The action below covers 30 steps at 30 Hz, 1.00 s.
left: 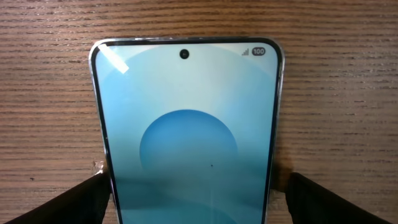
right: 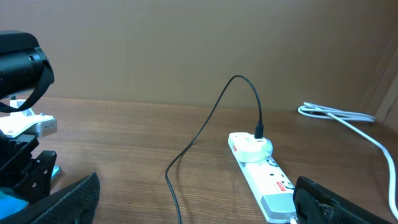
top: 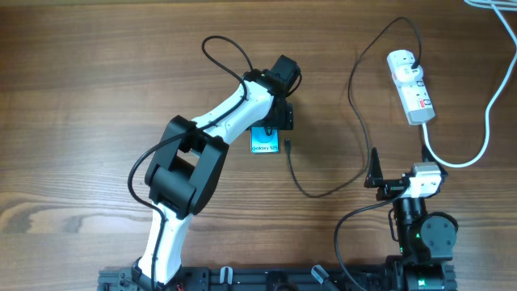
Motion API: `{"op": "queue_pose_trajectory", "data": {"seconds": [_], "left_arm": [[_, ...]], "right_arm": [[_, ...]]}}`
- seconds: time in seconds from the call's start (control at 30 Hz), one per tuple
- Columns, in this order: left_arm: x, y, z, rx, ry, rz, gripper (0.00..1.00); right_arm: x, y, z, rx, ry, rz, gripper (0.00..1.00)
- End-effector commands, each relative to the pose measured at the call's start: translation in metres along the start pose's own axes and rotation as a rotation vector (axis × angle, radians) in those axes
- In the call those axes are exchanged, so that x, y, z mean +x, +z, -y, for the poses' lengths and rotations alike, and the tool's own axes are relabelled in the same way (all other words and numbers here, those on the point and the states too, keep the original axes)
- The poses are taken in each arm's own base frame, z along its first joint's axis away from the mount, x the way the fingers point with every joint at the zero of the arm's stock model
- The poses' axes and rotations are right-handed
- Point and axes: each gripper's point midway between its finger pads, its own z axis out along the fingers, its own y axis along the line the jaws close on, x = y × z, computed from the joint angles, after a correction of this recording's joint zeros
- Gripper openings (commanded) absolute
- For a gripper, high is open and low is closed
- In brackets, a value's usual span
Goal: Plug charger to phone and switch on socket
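1. Near the middle of the brown wooden table (top: 89,89), under my left arm (top: 218,121), the small rectangular smartphone with the bright cyan screen (left: 186,112) lies flat and face up.
2. My left gripper (left: 194,186) straddles the phone, its black fingers (left: 68,202) spread along both long edges. A sliver of wood shows beside one finger, so I judge nothing is pinched yet.
3. My right gripper (right: 196,193) sits by its own base, jaws wide and empty, well apart from the phone.
4. From the long white power strip (top: 412,93) the thin black charger cable (top: 353,97) loops down, and its small plug tip (top: 287,146) lies just beside the phone's lower corner.
5. To do this well, I'd close evenly on both edges so the phone neither skids nor tilts. Then I'd hold it firm while the other arm brings the tip in.
6. I can't see the charging port, because the wrist view cuts off the phone's lower end. From overhead my arm covers the upper half of the phone. The tip's facing and the strip's red switches are too small to read.
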Motion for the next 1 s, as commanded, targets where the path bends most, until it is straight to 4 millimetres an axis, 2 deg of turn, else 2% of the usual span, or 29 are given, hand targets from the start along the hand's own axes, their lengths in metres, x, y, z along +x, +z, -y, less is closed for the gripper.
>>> {"op": "queue_pose_trajectory", "data": {"seconds": [0.0, 0.2, 0.3, 0.47, 0.5, 0.57, 0.73, 0.77, 0.87, 0.97], "left_arm": [[0.0163, 0.0277, -0.0093, -0.041, -0.023, -0.072, 0.84], [0.0163, 0.0277, -0.0094, -0.041, -0.025, -0.072, 0.75], [0.0162, 0.0277, -0.0094, -0.042, -0.026, -0.072, 0.75], [0.0161, 0.0277, -0.0094, -0.042, -0.026, -0.071, 0.83], [0.0161, 0.0277, -0.0093, -0.041, -0.026, -0.072, 0.87], [0.0163, 0.0277, -0.0094, -0.042, -0.025, -0.072, 1.00], [0.0179, 0.0275, -0.0105, -0.046, -0.024, -0.079, 1.00], [0.0178, 0.0275, -0.0105, -0.046, -0.024, -0.078, 0.98], [0.0166, 0.0276, -0.0104, -0.047, -0.025, -0.073, 0.76], [0.0164, 0.0277, -0.0103, -0.046, -0.025, -0.072, 0.72]], "right_arm": [[-0.0006, 0.0000, -0.0008, -0.003, -0.017, 0.004, 1.00], [-0.0006, 0.0000, -0.0008, -0.003, -0.017, 0.004, 1.00], [-0.0006, 0.0000, -0.0007, -0.002, -0.017, 0.004, 1.00], [-0.0006, 0.0000, -0.0007, -0.002, -0.017, 0.004, 1.00], [-0.0006, 0.0000, -0.0007, -0.002, -0.017, 0.004, 1.00], [-0.0006, 0.0000, -0.0008, -0.003, -0.017, 0.004, 1.00], [-0.0006, 0.0000, -0.0007, -0.002, -0.017, 0.004, 1.00], [-0.0006, 0.0000, -0.0007, -0.002, -0.017, 0.004, 1.00], [-0.0006, 0.0000, -0.0007, -0.002, -0.017, 0.004, 1.00], [-0.0006, 0.0000, -0.0007, -0.002, -0.017, 0.004, 1.00]]}}
